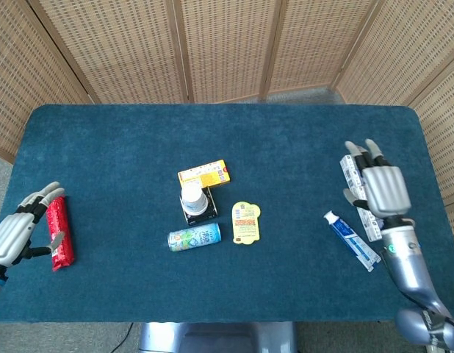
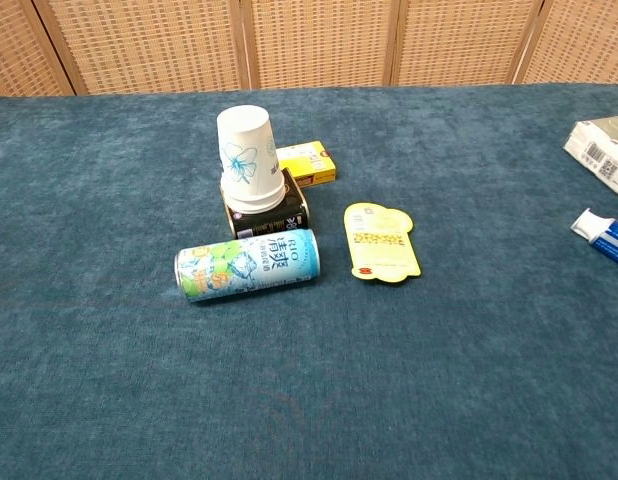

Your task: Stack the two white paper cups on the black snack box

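The left hand (image 1: 14,235) hung at the near left edge of the worktop, empty, its fingers spread and pointing away from the robot. The right hand (image 1: 383,187) was raised at the far right, palm down, fingers apart, on a forearm running back toward the near right corner.
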You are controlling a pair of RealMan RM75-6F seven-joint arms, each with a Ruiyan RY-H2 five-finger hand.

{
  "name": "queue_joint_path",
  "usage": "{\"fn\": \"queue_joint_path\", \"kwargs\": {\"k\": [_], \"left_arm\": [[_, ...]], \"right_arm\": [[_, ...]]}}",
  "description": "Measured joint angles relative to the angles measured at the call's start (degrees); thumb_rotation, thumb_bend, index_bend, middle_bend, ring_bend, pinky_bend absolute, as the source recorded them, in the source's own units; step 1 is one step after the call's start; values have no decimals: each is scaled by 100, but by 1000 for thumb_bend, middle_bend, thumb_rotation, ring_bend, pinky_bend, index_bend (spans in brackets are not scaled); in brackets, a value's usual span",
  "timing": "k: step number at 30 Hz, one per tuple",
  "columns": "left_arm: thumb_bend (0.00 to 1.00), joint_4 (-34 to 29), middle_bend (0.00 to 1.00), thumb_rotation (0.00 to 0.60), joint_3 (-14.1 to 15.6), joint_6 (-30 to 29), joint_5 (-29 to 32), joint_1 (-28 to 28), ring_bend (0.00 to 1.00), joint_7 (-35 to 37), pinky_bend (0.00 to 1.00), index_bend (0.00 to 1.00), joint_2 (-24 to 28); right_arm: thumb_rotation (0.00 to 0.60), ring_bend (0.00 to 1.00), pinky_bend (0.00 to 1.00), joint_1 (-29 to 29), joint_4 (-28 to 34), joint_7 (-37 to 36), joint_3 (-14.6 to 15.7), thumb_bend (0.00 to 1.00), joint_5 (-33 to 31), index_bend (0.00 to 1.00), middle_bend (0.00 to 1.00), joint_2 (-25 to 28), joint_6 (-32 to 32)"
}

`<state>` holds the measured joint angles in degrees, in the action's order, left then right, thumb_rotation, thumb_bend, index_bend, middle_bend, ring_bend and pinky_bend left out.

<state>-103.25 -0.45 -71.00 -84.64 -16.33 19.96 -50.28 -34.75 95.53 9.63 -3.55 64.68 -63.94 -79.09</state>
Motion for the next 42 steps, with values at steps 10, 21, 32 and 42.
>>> {"fn": "queue_joint_path", "kwargs": {"k": [10,21,32,42], "left_arm": [[477,-111,0,600,-27,-789,-87,415,0,-846,32,0,-115],[477,-238,0,600,87,-1306,-303,834,0,-1277,30,0,-196],[477,-244,0,600,167,-1312,-401,966,0,-1173,30,0,-161],[476,-136,0,600,162,-1284,-422,998,0,-1083,31,0,-207]], "right_arm": [[600,0,403,935,-287,-520,122,314,446,30,201,34,-539],[600,0,393,1525,-275,-625,58,305,748,30,201,74,-817],[600,0,392,1766,-228,-627,-23,303,894,10,199,91,-634],[600,0,392,1871,-235,-569,-147,303,973,4,185,7,-461]]}}
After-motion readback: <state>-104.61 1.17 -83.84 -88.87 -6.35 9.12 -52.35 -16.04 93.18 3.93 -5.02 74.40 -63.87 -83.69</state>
